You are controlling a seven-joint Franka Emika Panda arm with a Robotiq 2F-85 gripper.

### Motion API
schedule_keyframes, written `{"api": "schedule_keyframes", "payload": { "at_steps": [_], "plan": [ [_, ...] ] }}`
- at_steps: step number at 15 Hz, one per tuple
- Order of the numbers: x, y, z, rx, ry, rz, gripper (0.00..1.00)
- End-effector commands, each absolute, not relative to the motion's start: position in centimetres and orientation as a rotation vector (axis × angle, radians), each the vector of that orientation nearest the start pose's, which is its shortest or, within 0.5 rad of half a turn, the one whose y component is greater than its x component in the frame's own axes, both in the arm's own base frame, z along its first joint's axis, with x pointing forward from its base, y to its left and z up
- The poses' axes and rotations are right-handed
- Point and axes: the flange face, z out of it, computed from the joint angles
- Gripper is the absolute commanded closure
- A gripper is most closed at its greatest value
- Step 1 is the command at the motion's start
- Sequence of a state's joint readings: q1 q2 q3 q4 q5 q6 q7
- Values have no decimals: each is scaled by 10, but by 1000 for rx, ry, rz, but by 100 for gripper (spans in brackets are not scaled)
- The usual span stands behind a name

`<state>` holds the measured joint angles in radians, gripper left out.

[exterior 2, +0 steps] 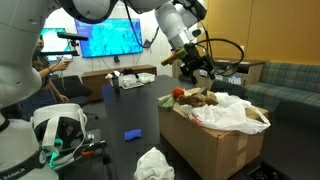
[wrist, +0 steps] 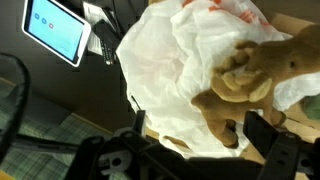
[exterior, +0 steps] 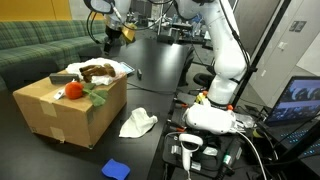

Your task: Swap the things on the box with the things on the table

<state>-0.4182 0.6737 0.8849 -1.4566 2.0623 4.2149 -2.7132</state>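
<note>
The brown cardboard box [exterior: 60,115] [exterior 2: 215,145] stands on the black table [exterior: 160,70] [exterior 2: 120,115]. On top of it lie a brown plush toy [exterior: 97,71] [exterior 2: 200,98] [wrist: 250,80], a white plastic bag [exterior: 122,68] [exterior 2: 238,112] [wrist: 180,70] and a red item [exterior: 73,90] [exterior 2: 178,93]. A crumpled white cloth [exterior: 138,123] [exterior 2: 153,163] and a small blue object [exterior: 116,168] [exterior 2: 131,133] lie on the table. My gripper [exterior: 113,35] [exterior 2: 195,68] [wrist: 203,135] hangs open above the plush toy, fingers wide apart and holding nothing.
A green striped sofa [exterior: 30,45] [exterior 2: 290,75] runs behind the box. The robot base [exterior: 225,85] and a white device [exterior: 210,120] stand at the table edge. A screen [exterior 2: 110,40] and other gear sit at the table's far end.
</note>
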Motion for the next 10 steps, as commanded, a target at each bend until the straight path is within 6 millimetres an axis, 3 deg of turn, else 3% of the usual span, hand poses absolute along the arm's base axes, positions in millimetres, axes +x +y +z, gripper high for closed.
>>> {"api": "schedule_keyframes", "payload": {
  "at_steps": [1,5,10],
  "plan": [
    [582,2,375,-3445,-487,-540,0],
    [586,-16,353,-3464,-394,-448,0],
    [581,-8,345,-3366,-295,-369,0]
  ]
}}
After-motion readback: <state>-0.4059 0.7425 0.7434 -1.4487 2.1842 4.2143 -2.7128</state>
